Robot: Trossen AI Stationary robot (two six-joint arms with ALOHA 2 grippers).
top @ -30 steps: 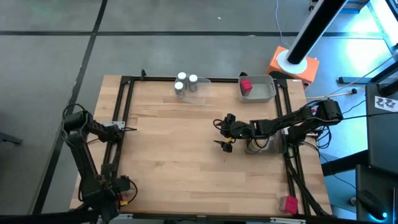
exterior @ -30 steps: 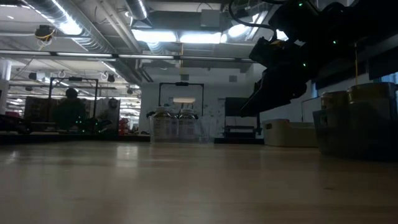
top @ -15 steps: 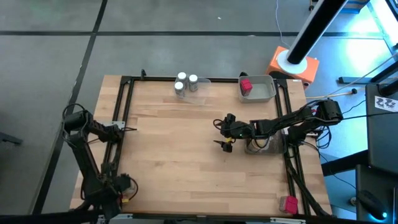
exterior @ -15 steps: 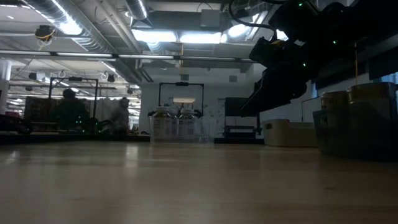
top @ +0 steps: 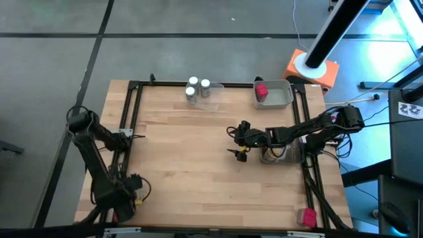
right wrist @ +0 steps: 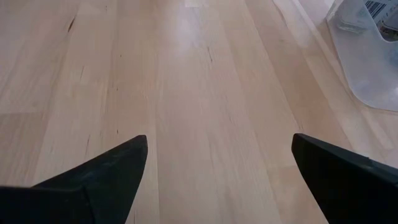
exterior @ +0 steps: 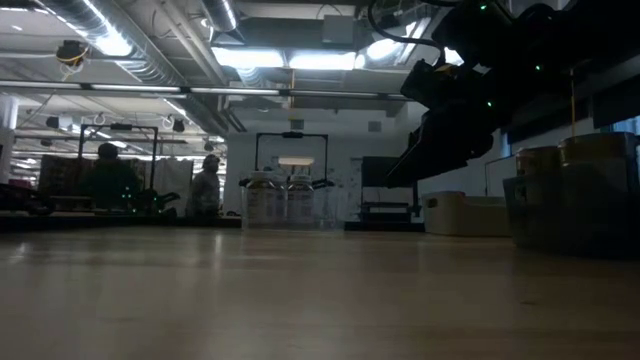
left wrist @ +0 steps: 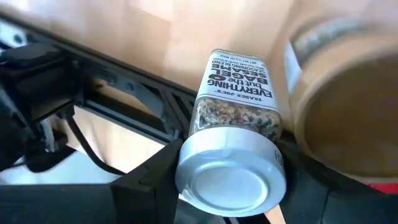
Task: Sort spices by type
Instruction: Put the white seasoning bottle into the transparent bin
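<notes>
My left gripper (top: 127, 193) stands at the table's near left corner, shut on a clear spice jar (left wrist: 239, 102) with a white lid and a printed label. A tan round jar (left wrist: 348, 106) stands close beside it. My right gripper (top: 236, 141) waits open over bare wood right of the middle, holding nothing. Three white-lidded jars (top: 197, 88) stand in a clear tray at the far edge. A red-pink packet (top: 261, 90) lies in a grey tray (top: 283, 96). Tan jars (exterior: 570, 160) sit in a tray by my right arm. My left gripper pinches the jar between its two fingers (left wrist: 155, 180) at the lid end (left wrist: 205, 149), one finger on each side of the white lid. The fingers come steeply from above. The jar's bottom end (left wrist: 239, 62) points away below the fingers, over the black frame rail and the wood.
A black frame rail (top: 135, 109) runs along the table's left and far edges. Another pink packet (top: 305, 216) lies off the near right corner. An orange base with a dark pole (top: 312, 68) stands behind the far right. The table's middle (top: 192, 158) is bare wood.
My left arm has swung a little toward the table's far side and risen slightly at the near left corner, carrying the jar. My right arm has kept still. In the room behind, a person has walked toward the right.
</notes>
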